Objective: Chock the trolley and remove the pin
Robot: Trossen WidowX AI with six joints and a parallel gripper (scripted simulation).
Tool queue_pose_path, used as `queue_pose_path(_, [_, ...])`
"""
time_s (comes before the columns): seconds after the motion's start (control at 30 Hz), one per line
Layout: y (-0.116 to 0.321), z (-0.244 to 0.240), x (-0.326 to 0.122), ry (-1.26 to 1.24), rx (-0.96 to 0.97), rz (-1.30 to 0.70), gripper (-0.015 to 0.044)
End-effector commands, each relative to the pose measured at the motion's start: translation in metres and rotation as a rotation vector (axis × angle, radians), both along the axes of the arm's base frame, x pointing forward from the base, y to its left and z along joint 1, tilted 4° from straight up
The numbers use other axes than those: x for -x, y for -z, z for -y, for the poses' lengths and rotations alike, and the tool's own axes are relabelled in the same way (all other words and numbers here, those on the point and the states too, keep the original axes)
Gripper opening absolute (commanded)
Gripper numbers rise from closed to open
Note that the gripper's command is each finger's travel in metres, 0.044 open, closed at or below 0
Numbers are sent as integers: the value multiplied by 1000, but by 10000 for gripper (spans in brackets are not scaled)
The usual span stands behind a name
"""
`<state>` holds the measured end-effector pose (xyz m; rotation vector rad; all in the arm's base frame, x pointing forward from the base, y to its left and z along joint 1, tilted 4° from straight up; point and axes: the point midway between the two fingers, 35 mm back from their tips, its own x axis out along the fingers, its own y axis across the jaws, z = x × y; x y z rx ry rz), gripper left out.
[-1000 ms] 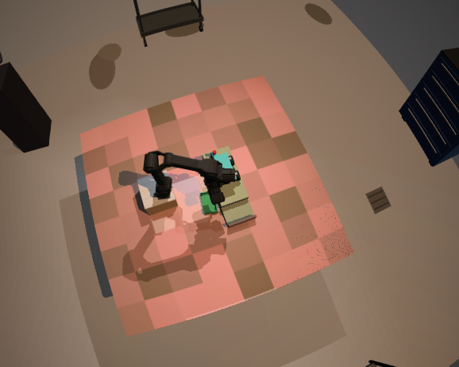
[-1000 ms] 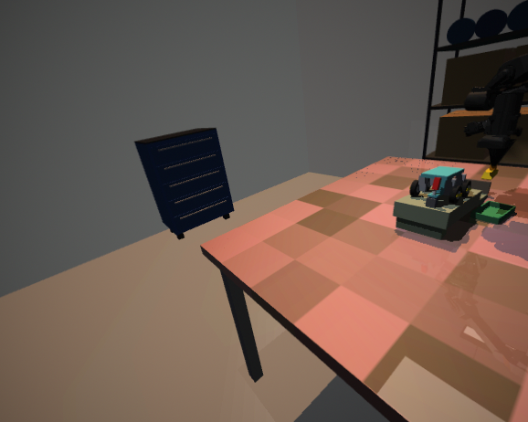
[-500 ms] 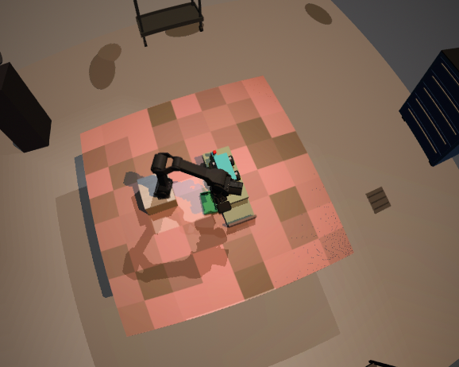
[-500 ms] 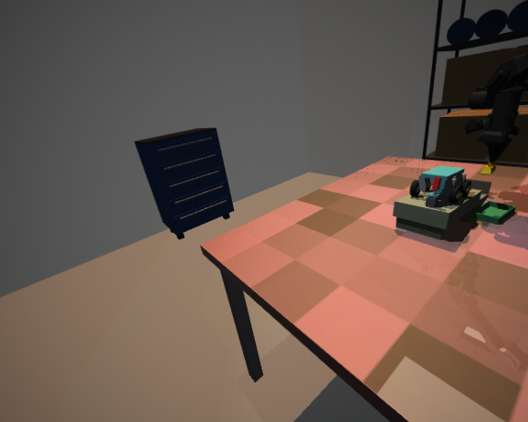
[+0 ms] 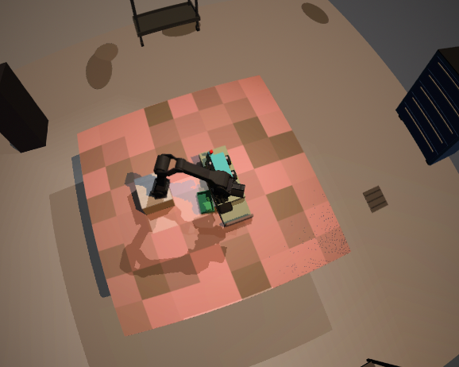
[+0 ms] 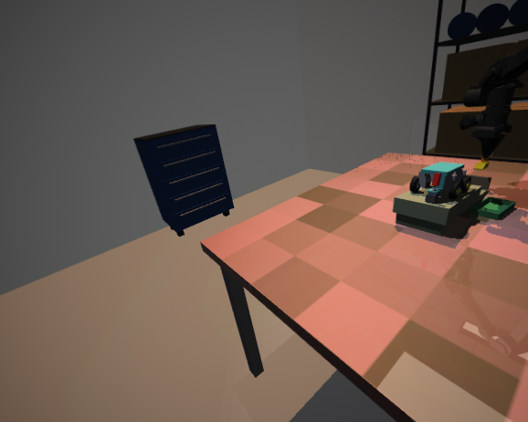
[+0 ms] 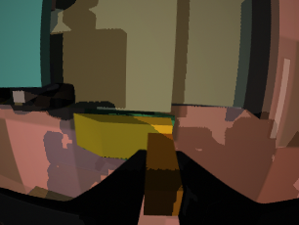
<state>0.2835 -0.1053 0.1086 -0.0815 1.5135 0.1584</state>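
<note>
The worktop (image 5: 207, 258) (image 6: 348, 247), a square slab patterned in salmon-pink and brown patches, is standing on dark legs over a tan floor (image 5: 382, 254) (image 6: 97, 329). Plain grey walls (image 6: 142, 82) are rising behind a dark blue metal drawer cabinet (image 5: 437, 107) (image 6: 185, 178), and a black-framed shelf rack (image 6: 432, 78) is holding brown boxes and dark blue round things. Shadows of the arm are falling across the worktop.

On it, the pale olive block-like ramp (image 5: 237, 214) (image 6: 418, 207) (image 7: 147, 59) is carrying the small turquoise-topped trolley with black wheels (image 5: 221, 164) (image 6: 443, 168) (image 7: 21, 44). The red-headed stop pin (image 5: 210, 152) (image 6: 436, 179) is standing at the trolley's end. The open green tray (image 5: 206, 202) (image 6: 496, 208) is lying just beside the ramp.

The black fingers (image 5: 225, 207) (image 6: 485, 157) are gripping the yellow chock with its orange handle (image 6: 481, 164) (image 7: 114, 137), holding it clear of the trolley's wheels. The arm is covering part of the trolley and ramp from above, and the chock is hard to make out there. The exterior view is cutting off the upper arm; the wrist view is showing only part of the trolley, its pin out of sight.
</note>
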Motion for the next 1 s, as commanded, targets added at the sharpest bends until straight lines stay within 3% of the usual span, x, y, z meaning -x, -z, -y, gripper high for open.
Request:
queue_pose_path(0.0, [3,-1,-11,0,-5,0,0])
queue_pose_path(0.97, [64,-5,-16,0,-5,0,0])
